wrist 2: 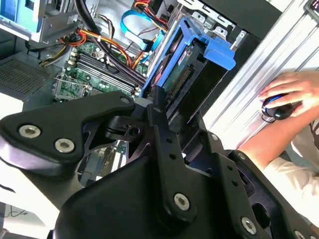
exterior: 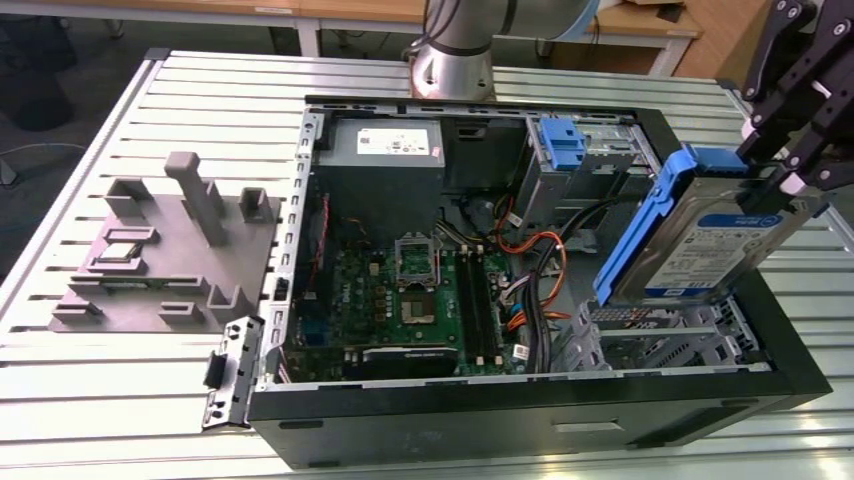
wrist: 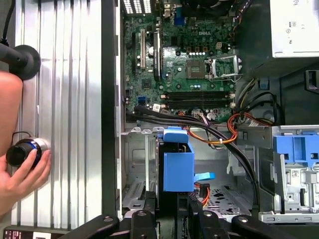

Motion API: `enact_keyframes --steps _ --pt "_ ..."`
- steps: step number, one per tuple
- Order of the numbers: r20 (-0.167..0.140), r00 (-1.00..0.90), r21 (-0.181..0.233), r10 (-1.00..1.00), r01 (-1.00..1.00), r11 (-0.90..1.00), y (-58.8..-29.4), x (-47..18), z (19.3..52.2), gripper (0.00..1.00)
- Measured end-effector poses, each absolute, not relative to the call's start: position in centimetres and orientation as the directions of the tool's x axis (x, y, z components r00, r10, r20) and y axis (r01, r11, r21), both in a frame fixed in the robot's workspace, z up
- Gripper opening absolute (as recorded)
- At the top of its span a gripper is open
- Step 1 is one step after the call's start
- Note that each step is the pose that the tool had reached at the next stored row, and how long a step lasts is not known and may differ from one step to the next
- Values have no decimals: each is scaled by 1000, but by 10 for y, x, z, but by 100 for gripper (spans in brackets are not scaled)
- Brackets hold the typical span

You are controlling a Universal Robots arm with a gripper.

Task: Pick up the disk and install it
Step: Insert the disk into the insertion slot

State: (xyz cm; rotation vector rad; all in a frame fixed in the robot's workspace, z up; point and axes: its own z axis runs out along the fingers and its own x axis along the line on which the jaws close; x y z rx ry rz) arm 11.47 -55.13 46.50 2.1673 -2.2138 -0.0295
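- In the exterior view, my tool (exterior: 778, 172) is clamped on the upper edge of the disk (exterior: 705, 240); the disk hangs tilted, its lower corner near the metal bay (exterior: 667, 345) on the exterior view's right side of the computer case (exterior: 534, 420); a grey fixture (exterior: 160, 250) sits on the surface (exterior: 200, 90) beside the case.
- The first wrist view looks along the disk into that bay; the motherboard (wrist: 184, 59) lies beyond.
- In both wrist views I see a person's hand (wrist: 25, 179) (wrist 2: 289, 92) on a knob (wrist: 22, 152) outside the case.
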Motion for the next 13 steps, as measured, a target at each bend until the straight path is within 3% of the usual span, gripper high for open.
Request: enact_keyframes --steps 13 --pt "18 -21 44 -1000 -999 21 -552 115 464 35"
